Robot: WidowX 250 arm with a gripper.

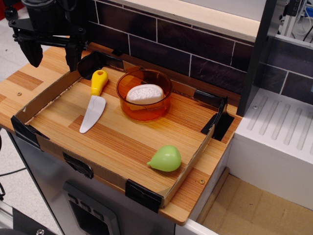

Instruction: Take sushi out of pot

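Hanging open at the far left corner of the scene, black two-fingered tool [53,53], fingers spread with nothing between them, well apart from everything to be handled. Parked high and off to the side, most likely to leave a clear look at the layout before any approach.

Nearest below it, a toy knife with white blade and yellow handle [94,102], flat on the wood, handle toward the back wall. Just beside that, to the right, a round shallow translucent orange plastic pot [144,94], upright near the back of the tray. Inside the pot, a small white oblong toy sushi with a bumpy rice-like top [145,93], lying lengthwise and poking up to about rim height, so reachable from above without tipping the pot. Task not yet begun, judging by that.

Farther out, near the front right edge, a light green plastic pear [166,158], well apart from the pot. All of it fenced by a low cardboard rim taped with black at the corners [47,96], presumably to stop things rolling off the striped wooden bench [112,137]. Behind, a dark tiled wall [195,49].
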